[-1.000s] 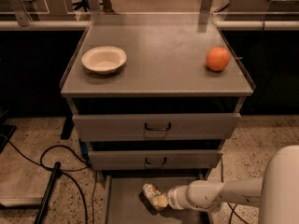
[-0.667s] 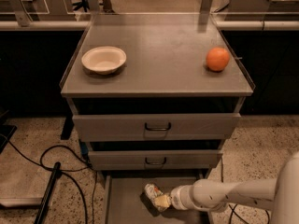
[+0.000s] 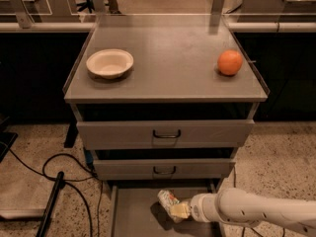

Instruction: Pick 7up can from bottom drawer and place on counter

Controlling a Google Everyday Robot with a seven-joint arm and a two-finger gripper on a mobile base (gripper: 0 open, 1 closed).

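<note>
The 7up can (image 3: 168,199), silvery-white with green and a red mark, is tilted over the open bottom drawer (image 3: 132,217) at the foot of the cabinet. My gripper (image 3: 178,210) reaches in from the lower right on a white arm. Its yellowish fingers (image 3: 179,211) are closed on the can's lower end. The can casts a dark shadow on the drawer floor just below it. The counter (image 3: 168,43) is the wide grey top of the cabinet, well above the gripper.
A white bowl (image 3: 109,63) sits on the counter's left and an orange (image 3: 230,62) on its right. Two shut drawers with dark handles (image 3: 166,134) lie between counter and bottom drawer. Black cables (image 3: 59,174) run over the floor at left.
The gripper and can have shifted slightly right and up over the drawer. The arm's large white elbow has moved out of the lower right corner.
</note>
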